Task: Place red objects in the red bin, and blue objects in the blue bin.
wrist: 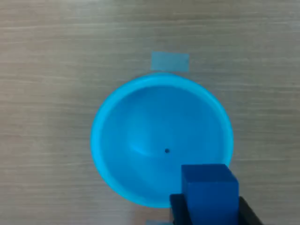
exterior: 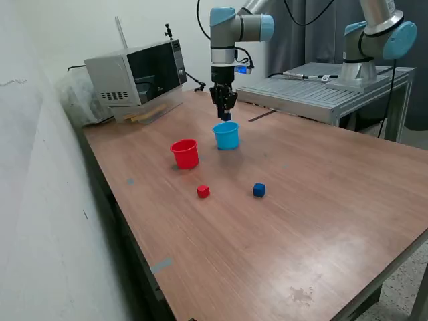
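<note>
A blue cube (wrist: 209,187) is held tight in the gripper (exterior: 224,115), right above the blue cup (exterior: 227,135), so it can be dropped in. Another blue cube (exterior: 259,190) and a red cube (exterior: 202,192) are left on the table (exterior: 321,200), near the red cup (exterior: 185,153).

No text, label, brand, number or sign can be read in either view. The microwave oven (exterior: 137,79) beyond the gripper (exterior: 225,111) has a control strip beside its door, but any markings on it are too small to make out. The pale tape patches on the desk (exterior: 321,200), one just past the rim of the light blue cup (wrist: 161,140) under the gripper, are blank.
</note>
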### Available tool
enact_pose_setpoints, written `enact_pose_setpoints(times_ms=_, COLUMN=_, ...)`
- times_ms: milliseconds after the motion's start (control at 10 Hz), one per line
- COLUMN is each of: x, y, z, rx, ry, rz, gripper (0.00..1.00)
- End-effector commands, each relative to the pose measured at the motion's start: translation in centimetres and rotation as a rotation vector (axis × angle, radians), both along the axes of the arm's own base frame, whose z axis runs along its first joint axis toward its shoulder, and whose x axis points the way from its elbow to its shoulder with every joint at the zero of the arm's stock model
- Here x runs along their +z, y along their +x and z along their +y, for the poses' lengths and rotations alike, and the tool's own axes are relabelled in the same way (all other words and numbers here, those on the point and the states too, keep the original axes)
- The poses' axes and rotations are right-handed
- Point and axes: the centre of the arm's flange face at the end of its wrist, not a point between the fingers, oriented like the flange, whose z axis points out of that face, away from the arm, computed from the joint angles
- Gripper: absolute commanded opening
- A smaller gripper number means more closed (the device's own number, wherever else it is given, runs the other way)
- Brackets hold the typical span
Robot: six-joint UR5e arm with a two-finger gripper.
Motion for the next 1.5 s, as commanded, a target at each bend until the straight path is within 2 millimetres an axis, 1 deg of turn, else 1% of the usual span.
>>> enact_pose_setpoints(times_ms=0, x=-0.1, y=0.2, z=1.6, rx=-0.022, ry=0.0, rz=-0.002, gripper=0.0)
enact_pose_setpoints(times_ms=100, x=-0.2, y=0.3, z=1.7, rx=-0.022, ry=0.0, rz=-0.004, gripper=0.0)
enact_pose_setpoints(times_ms=200, x=-0.2, y=0.3, z=1.8, rx=-0.016, ry=0.0, rz=-0.006, gripper=1.0)
enact_pose_setpoints(times_ms=700, x=0.0, y=0.5, z=1.7, rx=-0.015, ry=0.004, rz=-0.005, gripper=1.0)
enact_pose_setpoints(times_ms=800, x=0.2, y=0.5, z=0.3, rx=0.004, ry=0.017, rz=-0.008, gripper=1.0)
enact_pose_setpoints(times_ms=900, x=1.3, y=0.7, z=-3.2, rx=0.059, ry=0.019, rz=-0.002, gripper=1.0)
enact_pose_setpoints(times_ms=1000, x=2.4, y=1.0, z=-7.1, rx=0.119, ry=0.016, rz=-0.013, gripper=1.0)
enact_pose_setpoints(times_ms=1100, x=3.9, y=1.7, z=-11.2, rx=0.175, ry=0.012, rz=-0.016, gripper=1.0)
enact_pose_setpoints(times_ms=1200, x=5.7, y=2.6, z=-15.4, rx=0.239, ry=0.016, rz=0.004, gripper=1.0)
enact_pose_setpoints(times_ms=1300, x=7.6, y=4.3, z=-20.5, rx=0.314, ry=0.017, rz=0.017, gripper=1.0)
enact_pose_setpoints(times_ms=1400, x=9.2, y=5.1, z=-22.9, rx=0.345, ry=0.013, rz=0.013, gripper=1.0)
